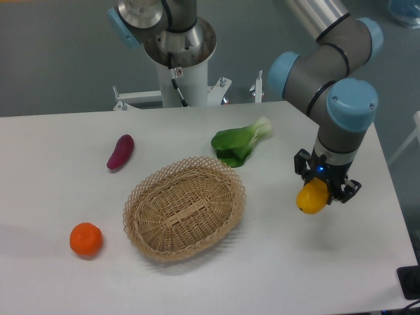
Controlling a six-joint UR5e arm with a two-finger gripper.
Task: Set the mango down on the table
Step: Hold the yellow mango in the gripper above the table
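Mango: small, smooth, yellow-orange oval, held at the right side of the table, well right of the basket. It was held clear of the tabletop.

Tool: dark two-finger unit pointing down, fingers clamped on the mango's upper part, fruit bulging out below them. A small blue light showed on the tool body. Above it, the arm, grey tubes with light-blue rounded joint caps, reached in from the upper right.

Table: broad, flat, white, matte surface, rounded corner visible at the far right.

Basket: oval, pale woven wicker, open lattice rim with scalloped edge, tighter weave in the base. It sat near the table's centre with nothing seen inside.

Bok choy: glossy dark green leaves with a pale whitish stem end, lying just beyond the basket's far rim, stem pointing right and back.

Sweet potato: small elongated purple tuber, smooth skin, lying left of the basket toward the far edge.

Orange: round, deep orange, dimpled skin, near the front left, apart from the basket.

Arm base: metallic cylinder on a white pedestal behind the far table edge.
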